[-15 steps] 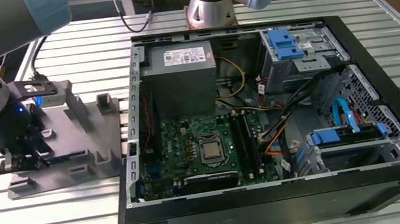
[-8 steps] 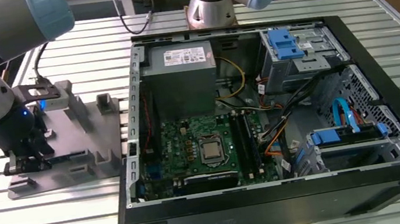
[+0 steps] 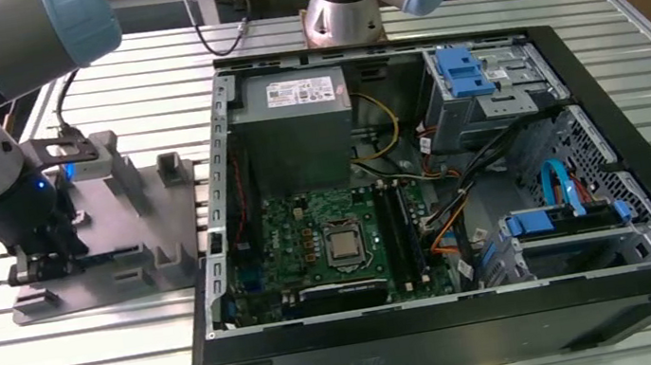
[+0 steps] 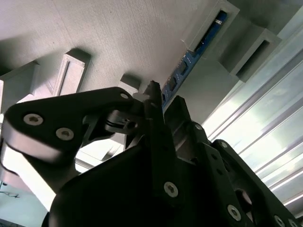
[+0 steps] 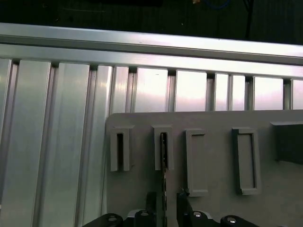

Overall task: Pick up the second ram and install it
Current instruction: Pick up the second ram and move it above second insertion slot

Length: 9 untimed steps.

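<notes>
My fingers (image 5: 180, 204) straddle the second ram (image 5: 164, 158), loose, not yet clamped. It stands on edge in the grey holder plate (image 5: 215, 165) on the bench (image 5: 71, 142). Lifting it and seating it in the motherboard (image 3: 326, 230) remain.

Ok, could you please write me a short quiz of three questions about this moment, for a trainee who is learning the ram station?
1. True or false: the second ram lies flat on its broad face.
2. Multiple choice: the gripper is above A) the grey plate; B) the power supply; C) the blue drive cage.
3. Short answer: where do the gripper's fingers stand relative to the ram?

Key
1. False. It stands on its edge in a slot of the grey plate.
2. A.
3. One on each side of it, with a gap showing on one side in the first wrist view.
</notes>
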{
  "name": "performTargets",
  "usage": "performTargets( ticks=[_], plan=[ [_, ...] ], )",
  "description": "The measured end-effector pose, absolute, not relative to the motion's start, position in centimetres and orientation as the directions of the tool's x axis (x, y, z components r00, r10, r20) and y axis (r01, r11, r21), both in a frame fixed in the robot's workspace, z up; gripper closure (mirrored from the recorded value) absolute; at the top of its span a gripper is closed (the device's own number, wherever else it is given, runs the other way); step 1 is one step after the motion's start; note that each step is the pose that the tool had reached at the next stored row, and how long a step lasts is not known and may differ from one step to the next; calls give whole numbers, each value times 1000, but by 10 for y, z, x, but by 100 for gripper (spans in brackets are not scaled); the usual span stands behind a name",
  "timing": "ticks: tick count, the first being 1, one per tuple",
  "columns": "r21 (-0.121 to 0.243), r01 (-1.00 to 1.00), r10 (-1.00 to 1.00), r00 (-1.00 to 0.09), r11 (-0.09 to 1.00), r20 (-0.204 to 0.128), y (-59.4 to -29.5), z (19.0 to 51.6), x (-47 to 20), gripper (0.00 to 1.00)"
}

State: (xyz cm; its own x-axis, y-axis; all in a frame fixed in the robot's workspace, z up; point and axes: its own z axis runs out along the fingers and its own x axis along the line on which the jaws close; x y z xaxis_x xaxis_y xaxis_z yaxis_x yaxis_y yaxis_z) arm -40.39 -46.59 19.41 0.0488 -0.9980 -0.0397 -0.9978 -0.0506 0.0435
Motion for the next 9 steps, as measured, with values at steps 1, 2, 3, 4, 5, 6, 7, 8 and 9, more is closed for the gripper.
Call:
performTargets(
  ticks=[1,2,3,4,5,6,7,8,9],
  plan=[
    [44,-998,-998,49,-51,-40,-466,194,-404,69],
    [44,-998,-998,49,-51,-40,-466,194,-404,81],
    [44,-998,-998,49,-51,-40,-466,194,-404,81],
    [44,-998,-998,49,-51,-40,-466,194,-404,87],
    [44,-998,-998,49,-51,-40,-466,194,-404,87],
    [44,-998,-998,49,-51,-40,-466,194,-404,89],
    [44,-998,-998,49,-51,-40,-466,194,-404,89],
    [44,-998,-998,49,-51,-40,-466,194,-404,89],
    [44,-998,-998,49,-51,-40,-466,194,-404,89]
  ],
)
